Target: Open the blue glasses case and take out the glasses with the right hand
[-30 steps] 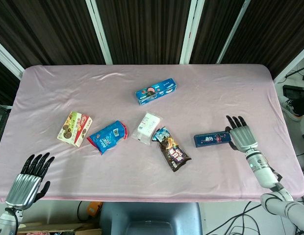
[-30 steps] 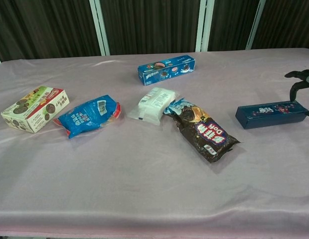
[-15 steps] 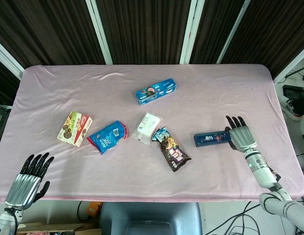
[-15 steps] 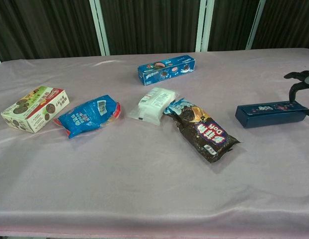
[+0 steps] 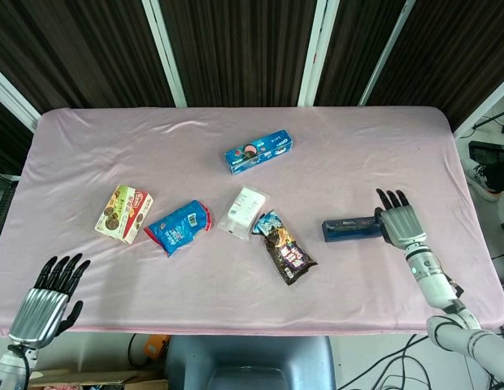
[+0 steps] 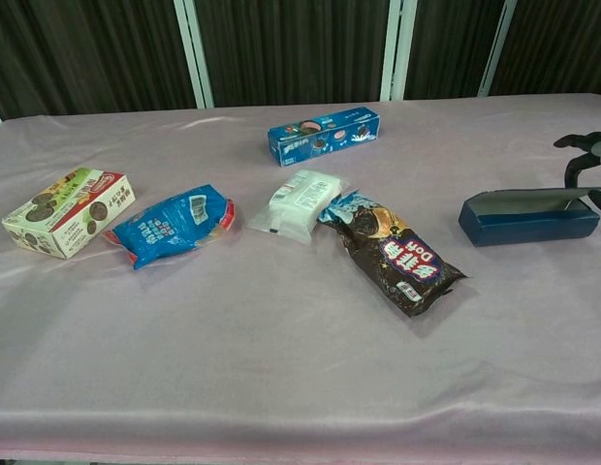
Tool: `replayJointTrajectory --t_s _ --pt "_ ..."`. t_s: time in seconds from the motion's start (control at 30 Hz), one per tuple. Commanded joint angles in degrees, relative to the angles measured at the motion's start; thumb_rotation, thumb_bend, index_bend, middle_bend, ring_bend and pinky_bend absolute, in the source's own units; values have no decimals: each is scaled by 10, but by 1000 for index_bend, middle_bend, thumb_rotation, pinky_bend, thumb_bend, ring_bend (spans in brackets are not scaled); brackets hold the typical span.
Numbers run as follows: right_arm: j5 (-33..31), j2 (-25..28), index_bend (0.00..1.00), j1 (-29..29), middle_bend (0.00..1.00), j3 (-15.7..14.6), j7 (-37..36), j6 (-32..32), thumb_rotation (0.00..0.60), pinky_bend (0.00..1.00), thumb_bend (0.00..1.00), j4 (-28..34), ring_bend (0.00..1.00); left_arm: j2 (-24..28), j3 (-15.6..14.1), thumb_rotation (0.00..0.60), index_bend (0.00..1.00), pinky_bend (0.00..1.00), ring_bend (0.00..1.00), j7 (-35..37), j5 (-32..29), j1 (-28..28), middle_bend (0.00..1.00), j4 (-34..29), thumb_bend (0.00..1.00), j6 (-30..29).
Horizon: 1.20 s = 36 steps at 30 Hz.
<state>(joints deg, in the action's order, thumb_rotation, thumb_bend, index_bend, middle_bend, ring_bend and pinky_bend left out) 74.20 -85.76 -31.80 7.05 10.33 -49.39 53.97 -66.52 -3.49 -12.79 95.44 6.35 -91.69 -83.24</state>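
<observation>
- Blue glasses case (image 5: pixel 351 230) lay on the right side of the pink table (image 5: pixel 236 162), long axis roughly left-right, well apart from the snack packs.
- Lid (image 6: pixel 533 198) looked lifted in the chest view: pale inner face showed above the blue base. Opening was the step in hand, by my read only partly done.
- Right hand (image 5: pixel 401 223) sat at the case's right end, fingers (image 5: pixel 387 200) extended and a little apart, pointing away from the robot. Contact point on the lid was hidden at the chest view's edge; could not tell whether it pinched or just propped the lid.
- Left hand (image 5: pixel 49 302) hovered above the near left table edge, fingers spread, holding nothing, far from the case.
- To do this well: push the lid fully back past its hinge so it would not drop shut, and keep force along the hinge arc, not sideways, since nothing braced the case and the cloth looked slippery.
- Glasses were not visible in either view; interior was hidden behind the near wall.
- Next reach should come from above into the open trough, fingers along the case's length.
- Risk: case skating off toward the right table edge, or lid snapping down on the fingers.
- Dark snack bag (image 5: pixel 284 251) was the nearest neighbour, clear of the work area.
</observation>
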Motion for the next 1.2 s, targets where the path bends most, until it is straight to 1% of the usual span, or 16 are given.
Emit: replayJointTrajectory --t_s 0.03,0.13,0.23,0.3,0.33,0.37,0.4,0.43,0.47,0.53,0.57,0.63,0.8,0.93,1.07,1.2 --pt "-13 -6 592 -8 2 9 11 11 600 0 731 -5 0 -1 0 600 0 0 0 -2 -1 1 0 0 408 1" --pt "-31 -13 594 -20 6 23 24 22 600 0 732 -13 0 -2 0 600 0 0 0 -6 -3 2 0 -1 408 5" --pt "-90 -35 571 -52 9 61 61 57 600 0 733 -44 0 -5 1 600 0 0 0 -14 -7 3 0 -2 407 9" --pt "-138 -60 492 -79 11 88 91 83 600 0 734 -90 0 -6 5 600 0 0 0 -15 -15 4 0 -2 408 12" --pt "-153 -70 421 -87 11 94 103 87 600 0 728 -107 0 -6 6 600 0 0 0 -15 -17 5 0 -2 409 14" --pt "-173 -83 346 -95 9 101 121 93 600 0 689 -129 0 -6 7 600 0 0 0 -16 -20 5 0 -2 408 16" --pt "-184 -89 278 -99 5 105 132 97 600 0 620 -139 0 -6 7 600 0 0 0 -16 -21 6 0 -3 408 17" --pt "-204 -99 234 -106 3 112 151 100 600 0 561 -157 0 -6 7 600 0 0 0 -17 -22 6 0 -3 408 18" --pt "-216 -106 165 -111 0 117 161 100 600 0 477 -167 0 -6 8 600 0 0 0 -17 -23 6 0 -4 408 18" --pt "-229 -111 60 -115 0 126 164 97 600 0 394 -170 0 -5 8 600 0 0 0 -16 -22 6 0 -4 410 16" --pt "-227 -107 29 -114 0 127 157 96 600 0 376 -159 0 -5 8 600 0 0 0 -16 -22 5 0 -4 410 14" --pt "-203 -83 23 -104 0 119 133 84 600 0 362 -116 0 -4 8 600 0 0 0 -12 -21 4 0 -4 410 11" --pt "-121 0 108 -56 0 81 78 24 600 0 361 34 0 -2 7 600 0 0 0 -4 -16 2 0 -3 410 4" --pt "-81 66 167 -24 0 48 47 13 600 0 361 149 0 0 4 600 0 0 0 1 -11 1 0 -2 409 1" --pt "-69 106 224 -14 0 18 27 42 600 0 361 217 0 1 3 600 0 0 0 4 -7 0 0 -2 410 -4" --pt "-66 121 297 -17 0 -1 22 69 600 0 361 245 0 2 2 600 0 0 0 6 -4 -1 0 -1 409 -7"
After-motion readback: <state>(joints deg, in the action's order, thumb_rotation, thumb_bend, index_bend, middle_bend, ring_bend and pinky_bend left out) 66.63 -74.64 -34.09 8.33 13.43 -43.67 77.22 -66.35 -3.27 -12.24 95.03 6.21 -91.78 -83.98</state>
